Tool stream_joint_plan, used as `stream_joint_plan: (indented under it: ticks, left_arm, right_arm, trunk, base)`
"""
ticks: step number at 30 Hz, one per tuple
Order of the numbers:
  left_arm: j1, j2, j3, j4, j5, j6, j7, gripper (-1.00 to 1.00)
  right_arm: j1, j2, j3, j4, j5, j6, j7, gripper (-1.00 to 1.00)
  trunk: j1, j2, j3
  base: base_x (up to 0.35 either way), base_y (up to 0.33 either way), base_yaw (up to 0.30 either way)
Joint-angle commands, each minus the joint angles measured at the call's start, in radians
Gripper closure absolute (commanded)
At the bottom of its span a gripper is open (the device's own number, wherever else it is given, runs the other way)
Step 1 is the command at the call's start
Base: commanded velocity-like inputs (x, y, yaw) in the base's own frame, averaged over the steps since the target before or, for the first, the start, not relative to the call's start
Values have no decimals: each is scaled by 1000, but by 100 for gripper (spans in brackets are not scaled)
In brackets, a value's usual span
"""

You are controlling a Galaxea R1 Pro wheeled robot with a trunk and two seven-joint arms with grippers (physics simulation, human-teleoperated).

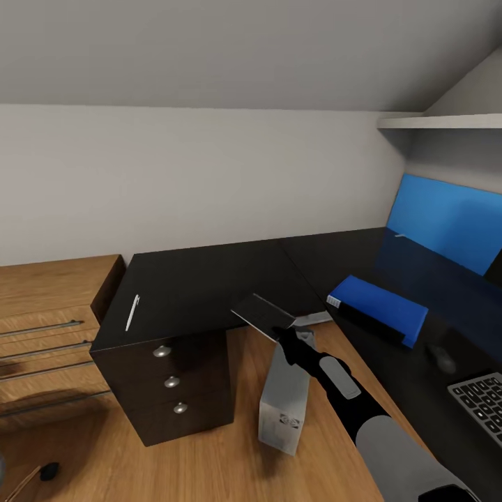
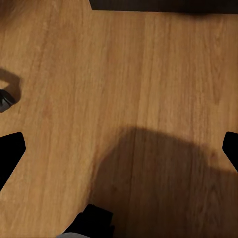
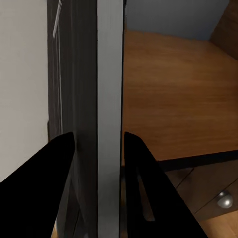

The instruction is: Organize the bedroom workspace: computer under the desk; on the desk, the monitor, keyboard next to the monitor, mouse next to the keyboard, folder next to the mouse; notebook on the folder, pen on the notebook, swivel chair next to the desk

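The black desk (image 1: 209, 279) runs along the far wall and turns to my right, carrying a plain blue panel (image 1: 446, 223) at far right, the blue folder (image 1: 380, 307) nearer, the keyboard (image 1: 481, 404) at the near right edge with the mouse (image 1: 440, 357) just beyond it, and the white pen (image 1: 132, 312) lying near the left end above the drawers; the grey computer (image 1: 284, 404) stands on the wooden floor (image 1: 209, 467) beside the drawer unit. My right gripper (image 3: 98, 163) is clenched on the notebook (image 1: 261, 315), its fingers (image 3: 54, 168) pressing both faces of the thin dark book, which I hold in the air over the desk's near edge, above the computer. My left gripper (image 2: 119, 148) is released, its fingertips spread wide over bare floor and touching nothing.
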Motion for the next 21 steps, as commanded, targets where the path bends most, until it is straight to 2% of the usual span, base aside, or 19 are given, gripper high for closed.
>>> stream_joint_plan:
  ticks: [1,12,18,21]
  left_arm:
    - [-1,0,-9,0,6,-4,7,-100]
    - [-1,0,-9,0,6,-1,7,-100]
    - [-1,0,-9,2,6,0,7,-100]
    - [-1,0,-9,2,6,0,7,-100]
  right_arm:
    - [0,0,1,1,-2,1,1,100]
    - [10,-3,0,-26,6,-13,62,100]
    - [42,-5,0,-113,9,-147,66,100]
    - [61,-8,-1,-161,9,-163,65,100]
  trunk:
    - [0,0,-1]
    - [-42,77,34]
    - [-65,119,52]
    - [-77,140,62]
  base:
    - [0,0,0]
    - [0,0,0]
    - [0,0,0]
    - [0,0,0]
